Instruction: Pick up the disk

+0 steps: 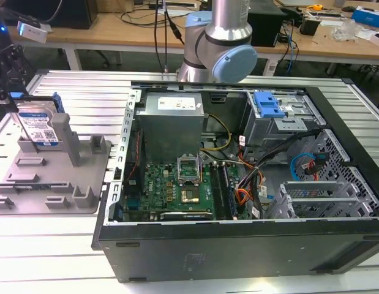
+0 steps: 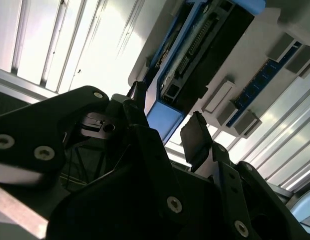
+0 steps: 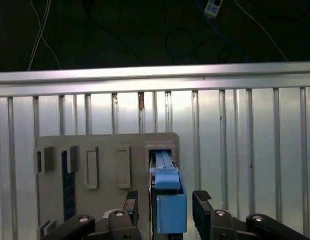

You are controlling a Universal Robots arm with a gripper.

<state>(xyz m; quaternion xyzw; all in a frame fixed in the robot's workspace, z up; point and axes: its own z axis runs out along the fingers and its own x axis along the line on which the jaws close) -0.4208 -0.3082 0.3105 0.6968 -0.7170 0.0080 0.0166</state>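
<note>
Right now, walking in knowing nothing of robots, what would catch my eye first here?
The big open computer case in the middle of the exterior view, green board and cables laid bare, catches the eye first. At the exterior view's left the disk stands upright in a grey holder; in the first wrist view the tool straddles its blue edge, fingers open on either side.

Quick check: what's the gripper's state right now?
Gripper: open, one finger on either side of the upright disk, not closed on it.
</note>
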